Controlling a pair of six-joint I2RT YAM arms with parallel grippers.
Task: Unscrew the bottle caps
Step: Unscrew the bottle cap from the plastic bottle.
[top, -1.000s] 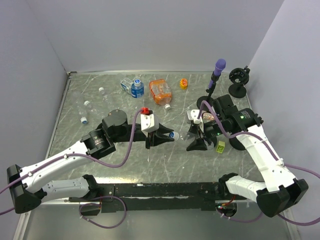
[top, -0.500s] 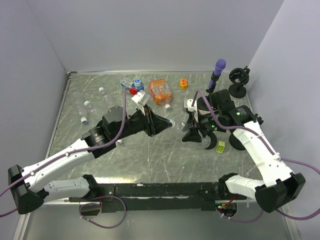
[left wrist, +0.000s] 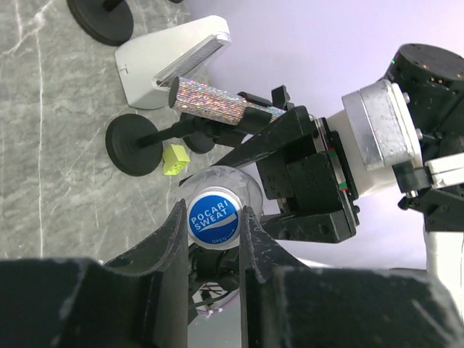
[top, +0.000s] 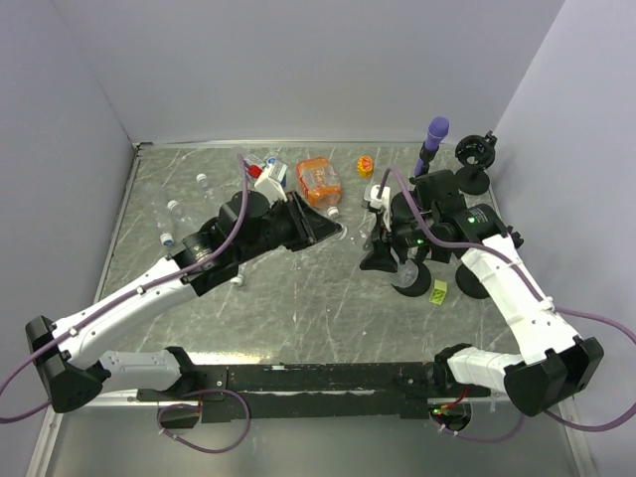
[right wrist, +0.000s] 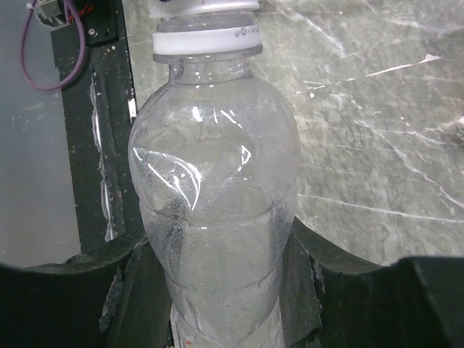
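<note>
The left fingers [left wrist: 179, 221] are now working nearer the surface's [top: 298, 308] far edge than before, gripping the cap [left wrist: 214, 217] to twist it; the right fingers [right wrist: 304, 267] are clamping the bottle [right wrist: 217, 217] steady.

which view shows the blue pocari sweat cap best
Left wrist: the blue cap faces the lens, label readable, pinched in the left gripper. Right wrist shows mainly the clear bottle and its white neck ring; the frame's top cuts off anything above. Top external: too small to make out.
</note>
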